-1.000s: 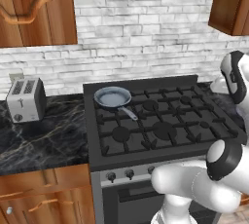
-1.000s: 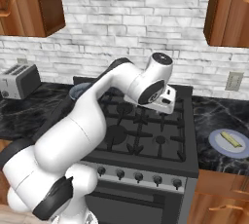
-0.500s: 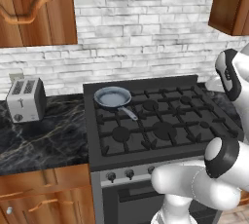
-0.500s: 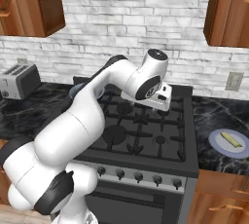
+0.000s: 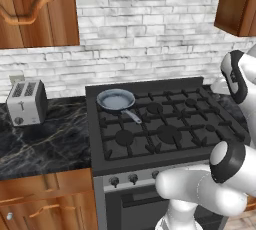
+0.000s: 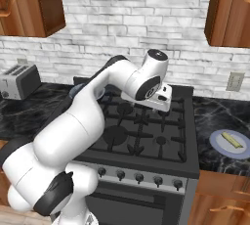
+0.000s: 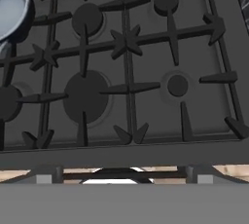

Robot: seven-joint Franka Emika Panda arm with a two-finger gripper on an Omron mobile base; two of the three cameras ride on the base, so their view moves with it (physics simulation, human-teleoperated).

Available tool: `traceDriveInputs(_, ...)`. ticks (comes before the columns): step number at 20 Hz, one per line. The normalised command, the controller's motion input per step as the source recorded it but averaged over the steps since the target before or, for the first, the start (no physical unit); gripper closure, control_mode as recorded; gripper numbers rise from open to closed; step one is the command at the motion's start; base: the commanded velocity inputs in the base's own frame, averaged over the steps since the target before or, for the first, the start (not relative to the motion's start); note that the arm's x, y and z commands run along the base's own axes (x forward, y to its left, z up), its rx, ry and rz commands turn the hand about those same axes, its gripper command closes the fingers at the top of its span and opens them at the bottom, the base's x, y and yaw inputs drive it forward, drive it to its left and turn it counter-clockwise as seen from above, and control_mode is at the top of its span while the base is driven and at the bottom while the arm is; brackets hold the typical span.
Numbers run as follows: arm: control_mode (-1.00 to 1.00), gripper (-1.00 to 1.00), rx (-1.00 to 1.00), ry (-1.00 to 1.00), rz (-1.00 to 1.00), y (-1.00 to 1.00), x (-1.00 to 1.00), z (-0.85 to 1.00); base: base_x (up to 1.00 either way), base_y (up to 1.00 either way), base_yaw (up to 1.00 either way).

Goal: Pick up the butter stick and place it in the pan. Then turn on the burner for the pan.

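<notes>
The butter stick [image 6: 232,140], a small pale yellow block, lies on a pale round plate [image 6: 218,144] on the dark counter right of the stove. The pan [image 5: 116,99] sits on the stove's back left burner with its grey handle toward the front right. In the right base view a sliver of the pan [image 6: 75,91] peeks out behind my arm; in the hand view its rim [image 7: 10,3] is at the top left. My gripper [image 6: 163,104] hangs open over the stove's middle right burners, holding nothing, well left of the butter stick.
A row of burner knobs [image 6: 139,177] runs along the stove's front. A silver toaster [image 5: 25,103] stands on the left counter. Wooden cabinets hang at both upper corners, and a wall socket [image 6: 236,81] sits above the right counter.
My arm's wrist has turned and shifted slightly above the stove. The pan, the plate and the butter stick have stayed put.
</notes>
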Motion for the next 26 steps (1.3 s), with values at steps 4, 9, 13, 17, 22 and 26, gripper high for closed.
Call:
traceDriveInputs(4,1.0,-1.0,0.0,0.0,0.0,0.0,-0.03,-0.03,-0.22,-0.25,-0.02)
traceDriveInputs(9,1.0,-1.0,0.0,0.0,0.0,0.0,0.0,0.0,-0.09,-0.48,0.0)
traceDriveInputs(13,1.0,-1.0,0.0,0.0,0.0,0.0,0.0,0.0,0.0,-0.46,0.0)
traceDriveInputs(17,1.0,-1.0,0.0,0.0,0.0,0.0,0.0,0.0,0.0,-0.49,0.0)
traceDriveInputs(22,1.0,-1.0,0.0,0.0,0.0,0.0,0.0,0.0,0.27,-0.2,0.0)
traceDriveInputs(26,1.0,-1.0,0.0,0.0,0.0,0.0,0.0,0.0,0.55,0.0,0.0)
